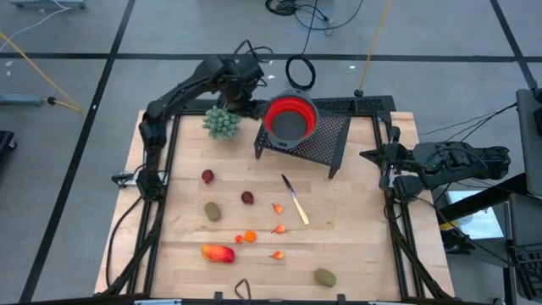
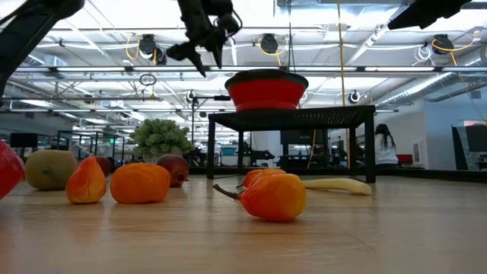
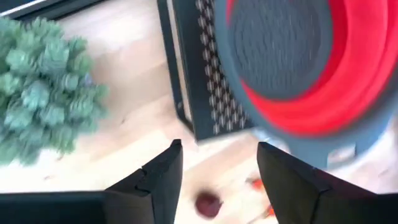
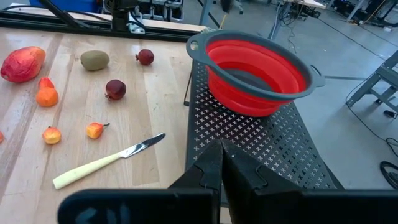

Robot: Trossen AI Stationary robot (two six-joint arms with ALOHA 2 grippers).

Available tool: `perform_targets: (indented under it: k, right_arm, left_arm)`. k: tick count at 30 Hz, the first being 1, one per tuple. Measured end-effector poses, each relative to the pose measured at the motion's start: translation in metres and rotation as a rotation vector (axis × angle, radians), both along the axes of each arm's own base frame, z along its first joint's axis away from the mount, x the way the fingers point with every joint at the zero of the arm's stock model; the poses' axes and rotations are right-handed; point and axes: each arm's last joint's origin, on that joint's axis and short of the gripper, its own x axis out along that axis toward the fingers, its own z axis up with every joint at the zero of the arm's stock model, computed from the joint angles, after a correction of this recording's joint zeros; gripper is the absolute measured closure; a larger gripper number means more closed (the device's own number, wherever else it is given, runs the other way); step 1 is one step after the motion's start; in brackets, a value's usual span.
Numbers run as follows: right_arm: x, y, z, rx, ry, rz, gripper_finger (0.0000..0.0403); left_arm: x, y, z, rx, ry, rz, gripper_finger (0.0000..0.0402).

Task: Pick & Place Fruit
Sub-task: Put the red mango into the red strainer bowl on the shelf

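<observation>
The left gripper, jaws apart and empty, is hovering by the red bowl near the tabletop's far edge and should be descending squarely over one fruit.

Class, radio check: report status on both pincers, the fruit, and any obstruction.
Left pincer open, empty, beside red bowl. Right pincer shut, parked at table edge. Fruit on table, none visible in bowl. Knife lies among it.

Low view cuts the red-orange oblong fruit off at the frame edge, so only a sliver shows. In the left wrist view the red bowl is smeared with blur and runs past the edge, and the dark red ball is fuzzy.
</observation>
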Motion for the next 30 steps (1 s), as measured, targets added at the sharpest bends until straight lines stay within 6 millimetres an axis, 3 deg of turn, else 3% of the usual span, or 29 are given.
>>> perform_targets:
  k: [12, 25, 30]
  right_arm:
    - [0.000, 0.000, 0.000, -0.007, 0.006, 0.002, 0.0403]
    - [0.000, 0.000, 0.000, -0.008, 0.007, 0.003, 0.0403]
    - [0.000, 0.000, -0.001, -0.027, 0.017, 0.012, 0.0403]
  left_arm:
    - [-0.003, -0.091, 0.039, 0.219, -0.015, -0.319, 0.0280]
    - [0.007, -0.179, 0.042, 0.229, -0.036, -0.393, 0.0346]
    - [0.006, -0.215, 0.042, 0.255, -0.045, -0.550, 0.0379]
